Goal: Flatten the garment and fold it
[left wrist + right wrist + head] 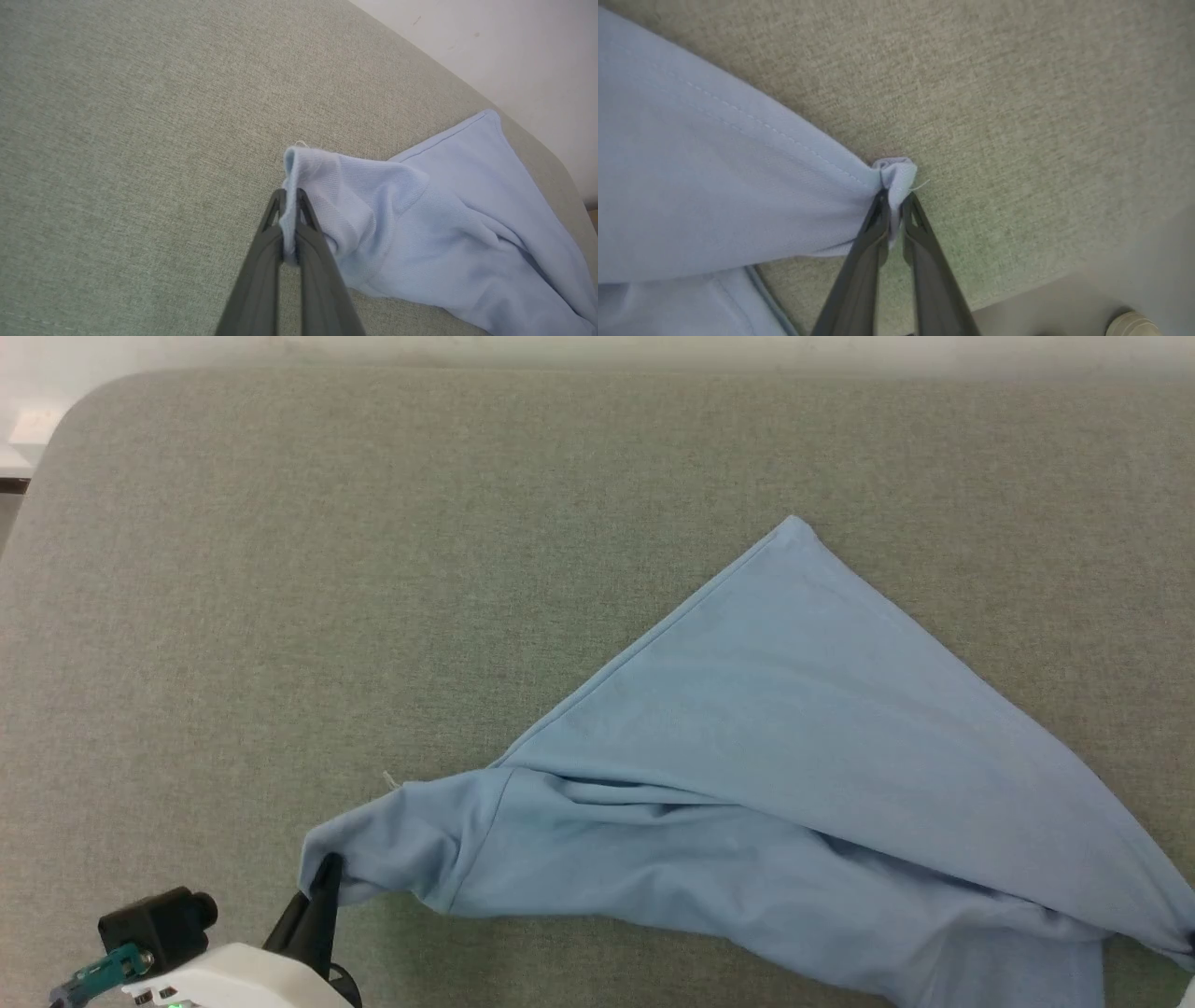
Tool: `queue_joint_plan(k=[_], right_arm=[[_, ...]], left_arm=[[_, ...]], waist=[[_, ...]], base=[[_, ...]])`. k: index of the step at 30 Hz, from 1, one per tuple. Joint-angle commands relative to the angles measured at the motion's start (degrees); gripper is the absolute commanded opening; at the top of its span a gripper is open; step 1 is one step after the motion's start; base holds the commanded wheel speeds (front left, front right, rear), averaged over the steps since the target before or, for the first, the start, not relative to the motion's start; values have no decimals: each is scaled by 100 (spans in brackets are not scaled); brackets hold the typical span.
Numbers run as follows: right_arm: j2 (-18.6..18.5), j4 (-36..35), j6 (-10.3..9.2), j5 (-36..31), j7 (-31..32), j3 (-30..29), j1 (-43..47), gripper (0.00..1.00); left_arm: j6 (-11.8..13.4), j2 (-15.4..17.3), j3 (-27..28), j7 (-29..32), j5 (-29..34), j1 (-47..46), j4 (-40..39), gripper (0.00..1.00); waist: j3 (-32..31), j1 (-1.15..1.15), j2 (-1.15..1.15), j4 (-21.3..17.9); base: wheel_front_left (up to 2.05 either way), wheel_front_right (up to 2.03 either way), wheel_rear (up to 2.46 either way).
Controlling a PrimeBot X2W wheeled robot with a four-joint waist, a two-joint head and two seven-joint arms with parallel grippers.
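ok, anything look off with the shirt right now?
Nothing damaged or spilled. The light blue soft shirt lies askew on the grey-green fabric surface, bunched in folds along its near edge. The left gripper and right gripper each pinch one end; a loose white thread pokes out at the right one.

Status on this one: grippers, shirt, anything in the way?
Left gripper shut on the garment at its sleeve end; right gripper shut on a bunched corner. Garment rumpled, not flat, on grey-green surface. Nothing seen in the way.
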Motion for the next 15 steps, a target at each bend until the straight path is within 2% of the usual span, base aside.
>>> queue_joint_plan(k=[1, 4, 6, 11, 15], right_arm=[[44, 57, -12, -42, -155, 55, -22, 100], [45, -256, -12, -128, -853, 155, -297, 100], [36, -457, -12, -140, -1360, 491, -538, 100], [-309, -560, -12, 84, -2621, 1799, -1372, 100], [-663, -59, -12, 155, -3108, 2911, -2203, 100]], left_arm=[[10, 25, -29, 20, 38, -53, -51, 0], [2, 24, -66, 28, 40, -78, -80, 0], [-8, 26, -94, 37, 40, -102, -88, 0], [-20, 10, -187, 50, 59, -205, -82, 0], [-59, -49, -291, 32, 45, -342, -45, 0]], waist=[[13, 1, 0, 15], [45, 1, 0, 41], [75, 1, 0, 72], [222, 1, 0, 202], [419, 1, 0, 349]], base=[[0, 0, 0], [0, 0, 0], [0, 0, 0], [0, 0, 0], [0, 0, 0]])
